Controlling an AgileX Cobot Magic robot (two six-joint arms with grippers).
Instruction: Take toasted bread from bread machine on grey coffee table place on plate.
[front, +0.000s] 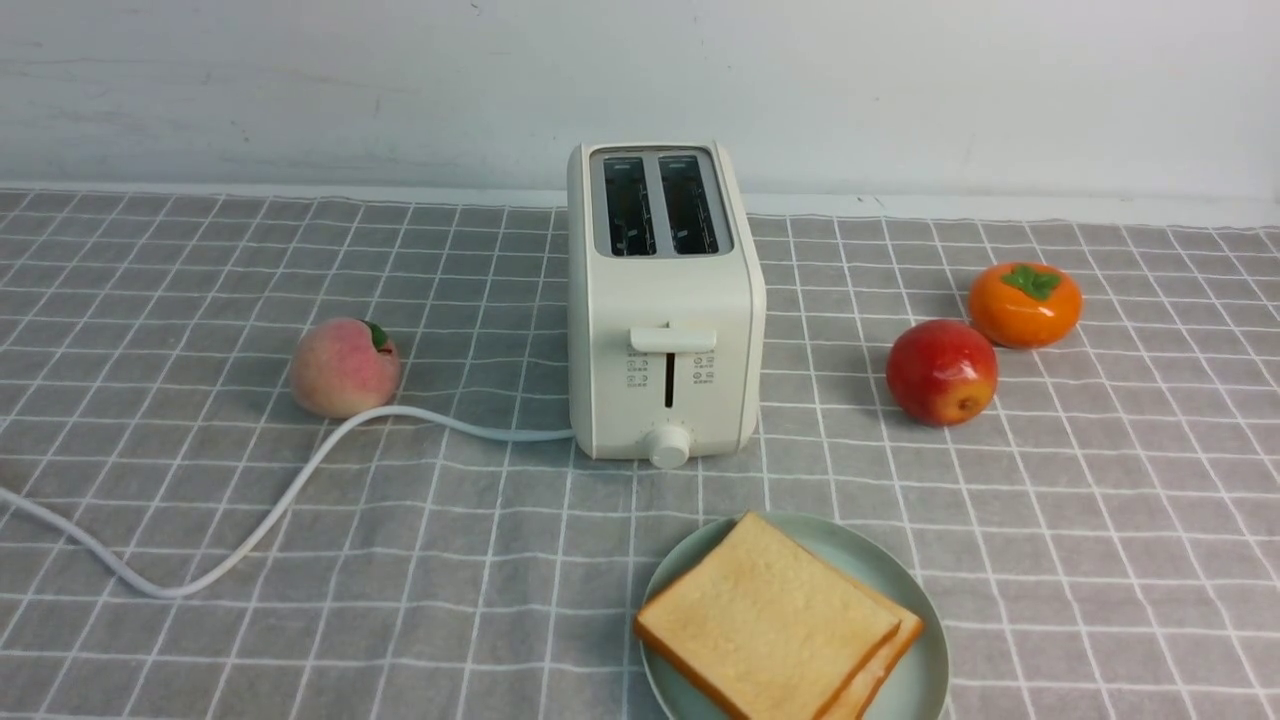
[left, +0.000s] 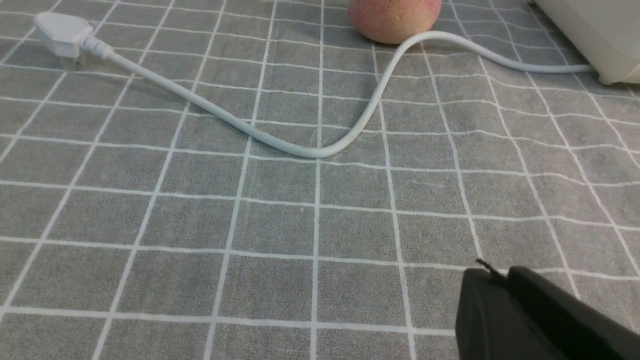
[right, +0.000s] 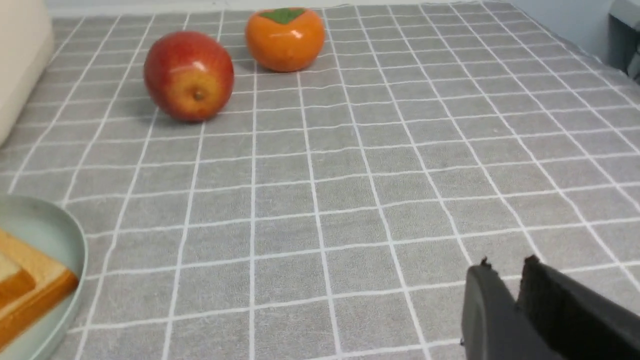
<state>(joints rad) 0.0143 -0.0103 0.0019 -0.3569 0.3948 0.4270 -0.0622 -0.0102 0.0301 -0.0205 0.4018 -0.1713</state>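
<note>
Toasted bread (front: 765, 625) stacked on plate (front: 925, 680); right gripper (right: 505, 280) apparently part open, well apart.

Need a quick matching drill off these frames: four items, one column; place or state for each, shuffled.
Things:
1. two golden-tan toast slices
2. cream-white two-slot toaster
3. pink peach
4. red apple

Places or states:
A. beside the orange persimmon
B. slots empty
C. stacked on the mint-green plate
D. by the white cord

Pairs: 1-C, 2-B, 3-D, 4-A
</note>
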